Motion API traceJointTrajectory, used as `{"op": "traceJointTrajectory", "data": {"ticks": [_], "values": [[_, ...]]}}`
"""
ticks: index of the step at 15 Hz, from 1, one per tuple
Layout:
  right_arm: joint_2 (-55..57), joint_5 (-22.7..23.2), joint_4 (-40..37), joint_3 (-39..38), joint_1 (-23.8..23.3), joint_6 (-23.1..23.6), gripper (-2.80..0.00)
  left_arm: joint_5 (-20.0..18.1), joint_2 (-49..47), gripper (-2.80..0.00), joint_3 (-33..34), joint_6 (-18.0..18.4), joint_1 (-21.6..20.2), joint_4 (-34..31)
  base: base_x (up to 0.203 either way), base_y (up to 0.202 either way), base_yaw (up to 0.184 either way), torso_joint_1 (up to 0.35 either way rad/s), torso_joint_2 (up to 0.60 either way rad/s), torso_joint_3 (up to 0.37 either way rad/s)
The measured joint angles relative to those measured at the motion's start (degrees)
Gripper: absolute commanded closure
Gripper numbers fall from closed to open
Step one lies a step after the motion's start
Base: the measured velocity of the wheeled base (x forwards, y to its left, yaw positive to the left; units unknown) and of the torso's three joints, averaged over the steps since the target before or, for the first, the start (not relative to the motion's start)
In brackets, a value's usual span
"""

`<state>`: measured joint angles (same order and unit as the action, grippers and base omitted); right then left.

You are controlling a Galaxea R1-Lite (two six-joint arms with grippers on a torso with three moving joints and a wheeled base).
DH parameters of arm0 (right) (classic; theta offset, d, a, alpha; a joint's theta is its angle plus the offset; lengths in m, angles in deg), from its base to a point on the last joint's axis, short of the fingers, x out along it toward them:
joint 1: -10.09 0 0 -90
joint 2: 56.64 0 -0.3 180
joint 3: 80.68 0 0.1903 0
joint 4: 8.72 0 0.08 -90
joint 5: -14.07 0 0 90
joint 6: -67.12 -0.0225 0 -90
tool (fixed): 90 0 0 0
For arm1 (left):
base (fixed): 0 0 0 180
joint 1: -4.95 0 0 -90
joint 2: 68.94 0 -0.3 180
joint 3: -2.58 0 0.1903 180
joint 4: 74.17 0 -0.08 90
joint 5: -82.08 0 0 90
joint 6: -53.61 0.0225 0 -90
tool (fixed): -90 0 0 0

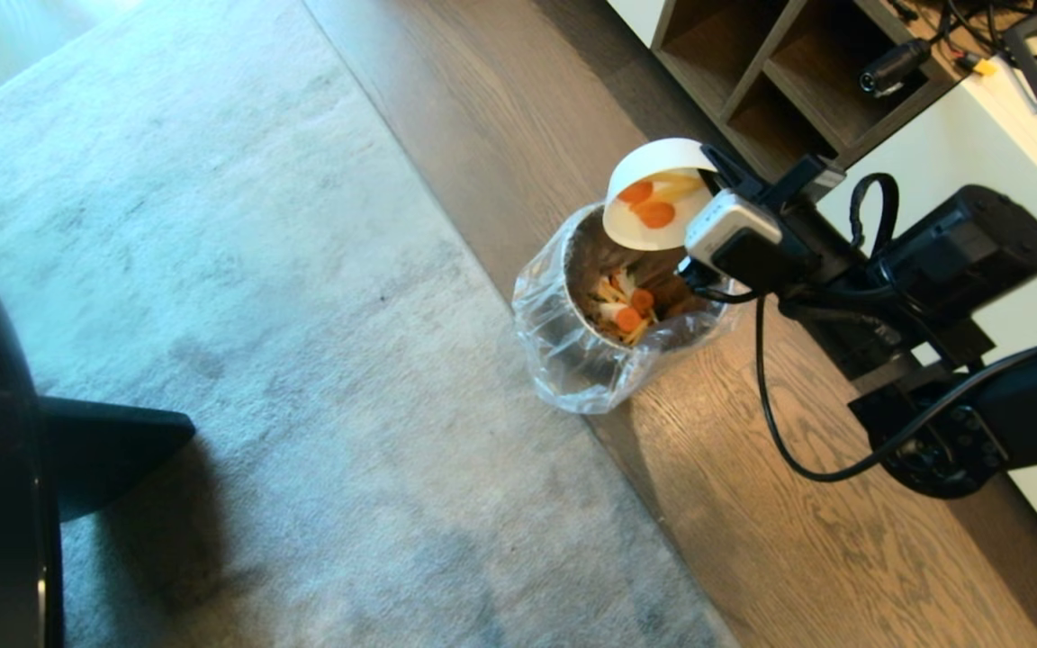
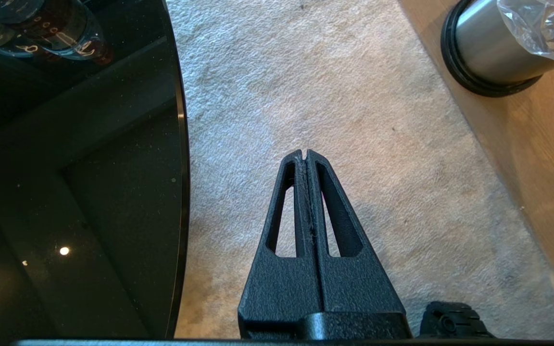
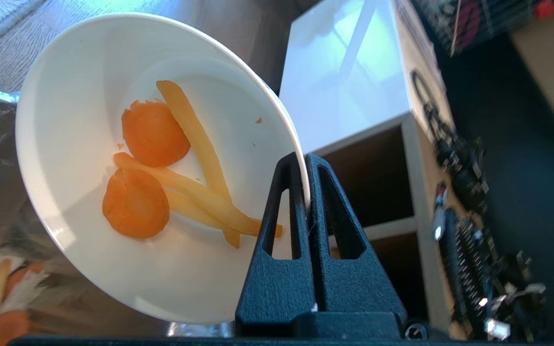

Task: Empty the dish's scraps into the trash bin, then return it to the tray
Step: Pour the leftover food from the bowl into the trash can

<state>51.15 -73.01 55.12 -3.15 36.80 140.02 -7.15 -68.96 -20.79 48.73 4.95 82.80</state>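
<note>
- Two carrot slices and some strips, the scraps (image 3: 171, 168), cling inside our dish (image 1: 653, 193), tilted on its side above the bin (image 1: 608, 310).
- Right gripper (image 3: 306, 163) jaws pinch its rim; left gripper (image 2: 306, 156) jaws closed, empty.

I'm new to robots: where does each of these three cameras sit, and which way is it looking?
Head: high up, looking down at the trash bin; the right arm tips the dish over it.
Left wrist: behind the shut left gripper, facing carpet beside a black table.
Right wrist: behind the right gripper, clamped on the dish's rim, scraps inside.
All three show the bin.
</note>
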Motion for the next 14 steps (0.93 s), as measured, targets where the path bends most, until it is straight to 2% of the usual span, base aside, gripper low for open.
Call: {"op": "traceJointTrajectory", "data": {"ticks": [5, 14], "values": [[-1.03, 3.68, -0.02, 0.71, -0.09, 4.68, 0.0, -0.02, 0.0, 0.0, 0.0, 0.0, 0.0, 0.0, 0.0, 0.0, 0.0, 0.0, 0.0, 0.0], [-7.09, 10.06, 0.0, -0.19, -0.11, 6.97, 0.0, 0.0, 0.0, 0.0, 0.0, 0.02, 0.0, -0.02, 0.0, 0.0, 0.0, 0.0, 0.0, 0.0]]}}
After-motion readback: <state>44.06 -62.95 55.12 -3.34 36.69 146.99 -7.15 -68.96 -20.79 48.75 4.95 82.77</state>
